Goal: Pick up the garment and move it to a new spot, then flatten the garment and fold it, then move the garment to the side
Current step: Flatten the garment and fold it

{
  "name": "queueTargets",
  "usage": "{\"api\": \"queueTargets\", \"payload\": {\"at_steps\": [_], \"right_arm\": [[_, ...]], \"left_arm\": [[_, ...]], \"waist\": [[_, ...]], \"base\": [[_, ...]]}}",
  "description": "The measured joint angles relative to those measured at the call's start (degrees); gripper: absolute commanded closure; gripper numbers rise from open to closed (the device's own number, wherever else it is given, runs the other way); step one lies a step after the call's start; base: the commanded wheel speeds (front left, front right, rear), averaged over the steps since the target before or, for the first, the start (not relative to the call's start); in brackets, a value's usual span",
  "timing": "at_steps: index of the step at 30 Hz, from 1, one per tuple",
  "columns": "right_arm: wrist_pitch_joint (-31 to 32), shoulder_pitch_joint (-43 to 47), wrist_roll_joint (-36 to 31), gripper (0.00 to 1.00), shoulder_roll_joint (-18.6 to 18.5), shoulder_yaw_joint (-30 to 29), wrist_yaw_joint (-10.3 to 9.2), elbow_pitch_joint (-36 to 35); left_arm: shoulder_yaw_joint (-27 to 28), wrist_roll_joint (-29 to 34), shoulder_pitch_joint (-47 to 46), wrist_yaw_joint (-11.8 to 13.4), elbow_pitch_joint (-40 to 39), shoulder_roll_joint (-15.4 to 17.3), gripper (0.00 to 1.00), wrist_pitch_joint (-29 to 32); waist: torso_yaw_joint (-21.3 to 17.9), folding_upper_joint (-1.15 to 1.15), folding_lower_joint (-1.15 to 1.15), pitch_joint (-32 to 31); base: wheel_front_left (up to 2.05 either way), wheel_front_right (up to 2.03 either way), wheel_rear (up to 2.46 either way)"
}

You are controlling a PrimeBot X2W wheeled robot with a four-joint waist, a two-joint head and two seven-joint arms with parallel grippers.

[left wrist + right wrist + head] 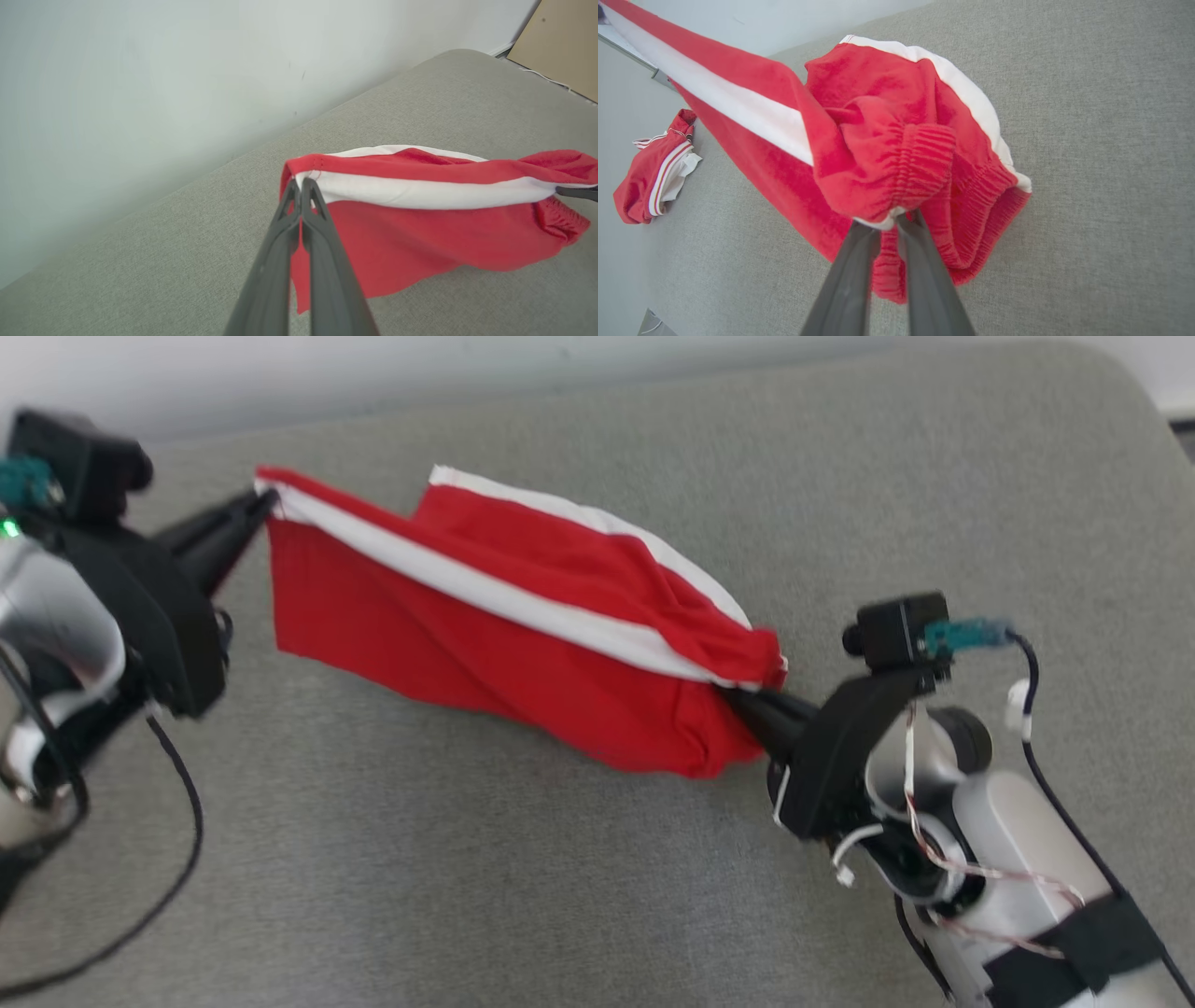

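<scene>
L gripper (264,506) pinched shut on hem corner, R gripper (740,698) clamped on elastic waistband (924,158). Red shorts (485,616) strung btwn them, low over grey cushion (560,896); prob stretched for laying flat.

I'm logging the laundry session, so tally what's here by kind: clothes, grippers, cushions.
Clothes: 2, the red shorts held up and a crumpled red garment lying aside
Grippers: 2, left gripper and right gripper, both gripping the shorts
Cushions: 1, grey cushion
Total: 5
</scene>
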Motion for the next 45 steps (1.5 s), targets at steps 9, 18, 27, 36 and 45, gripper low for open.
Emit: {"api": "queueTargets", "payload": {"at_steps": [9,18,27,36,45], "right_arm": [[-0.07,-7.87,0.71,1.0,1.92,-0.3,-1.02,4.83],[-2.41,-12.48,0.83,1.0,2.93,0.58,-1.52,7.69],[-5.99,-16.02,1.02,0.89,3.45,2.26,-1.52,10.47],[-10.92,-16.73,2.18,0.0,3.5,2.52,-0.91,12.91],[-15.32,-13.89,1.54,0.0,3.25,2.57,0.64,12.72]], "left_arm": [[-5.71,-3.39,-10.48,0.0,6.14,0.97,1.0,0.45],[-11.5,-4.28,-17.44,0.0,10.18,1.14,1.0,-1.6],[-16.97,-5.09,-21.95,0.0,15.43,0.84,0.62,-6.7],[-20.79,-7.02,-22.31,-0.4,21.05,0.32,0.0,-14.88],[-22.63,-10.89,-19.89,-0.4,23.34,0.31,0.0,-23.93]], "waist": [[-3.21,0.0,0.0,6.23],[-5.95,0.0,-0.01,10.31],[-7.65,0.0,-0.01,13.12],[-7.37,0.0,-0.02,12.28],[-6.29,0.0,-0.02,8.92]], "base": [[0.0,0.0,0.0],[0.0,0.0,0.0],[0.0,0.0,0.0],[0.0,0.0,0.0],[0.0,0.0,0.0]]}}
